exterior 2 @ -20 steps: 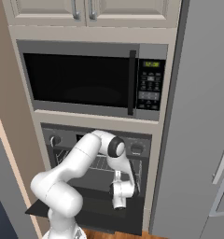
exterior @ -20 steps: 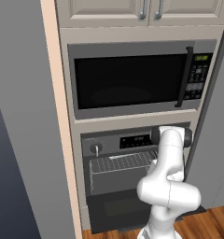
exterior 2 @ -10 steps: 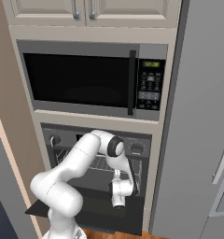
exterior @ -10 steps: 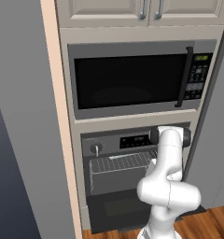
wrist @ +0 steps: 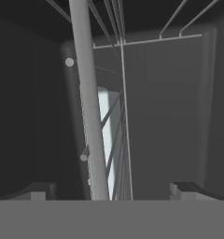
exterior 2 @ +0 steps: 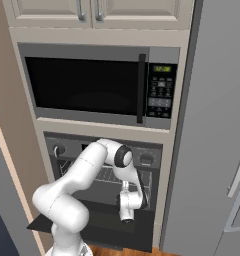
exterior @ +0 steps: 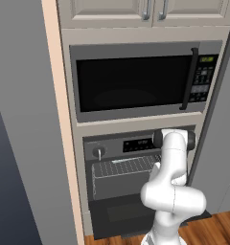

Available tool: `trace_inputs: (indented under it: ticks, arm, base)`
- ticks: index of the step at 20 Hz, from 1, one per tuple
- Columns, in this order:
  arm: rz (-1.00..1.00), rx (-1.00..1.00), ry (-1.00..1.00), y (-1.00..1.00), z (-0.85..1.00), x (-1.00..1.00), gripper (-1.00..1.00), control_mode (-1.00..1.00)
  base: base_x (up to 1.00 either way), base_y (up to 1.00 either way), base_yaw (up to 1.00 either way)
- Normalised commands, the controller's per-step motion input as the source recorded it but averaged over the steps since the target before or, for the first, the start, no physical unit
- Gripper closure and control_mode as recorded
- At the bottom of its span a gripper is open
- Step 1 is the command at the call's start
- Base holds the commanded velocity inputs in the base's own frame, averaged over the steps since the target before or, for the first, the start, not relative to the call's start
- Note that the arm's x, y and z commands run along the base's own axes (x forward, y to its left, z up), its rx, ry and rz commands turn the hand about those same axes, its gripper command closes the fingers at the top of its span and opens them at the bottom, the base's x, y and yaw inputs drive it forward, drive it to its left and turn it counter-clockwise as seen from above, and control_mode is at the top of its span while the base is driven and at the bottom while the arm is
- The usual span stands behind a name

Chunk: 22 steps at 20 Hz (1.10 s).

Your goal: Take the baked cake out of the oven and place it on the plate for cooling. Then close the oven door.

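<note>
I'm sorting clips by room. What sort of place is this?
Most likely a home kitchen: a built-in oven with its door open, a microwave above it, and cabinets overhead.

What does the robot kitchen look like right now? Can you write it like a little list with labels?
oven: built into the wall unit, below the microwave
oven door: open, folded down flat
wire rack: inside the oven, nothing seen on it from the left base view
end effector: open, hanging low in front of the oven opening, holding nothing
cake: cannot tell where it is
floor: wood
</note>
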Motion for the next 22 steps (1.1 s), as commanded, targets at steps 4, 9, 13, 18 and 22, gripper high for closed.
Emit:
trace_inputs:
  ticks: [4,9,13,18,22]
  arm:
    - [0.0,0.0,0.0,0.0,0.0,0.0,1.0,-1.0]
    - [0.0,0.0,0.0,0.0,0.0,0.0,1.0,-1.0]
    - [0.0,0.0,0.0,0.0,0.0,-0.01,1.0,-1.0]
    - [0.0,0.0,0.0,-0.04,0.0,-0.21,1.0,-1.0]
    - [0.0,0.0,0.0,-0.11,0.0,-0.34,1.0,-1.0]
  base:
    - [0.0,0.0,0.0]
    - [0.0,0.0,0.0]
    - [0.0,0.0,0.0]
    - [0.0,0.0,0.0]
    - [0.0,0.0,0.0]
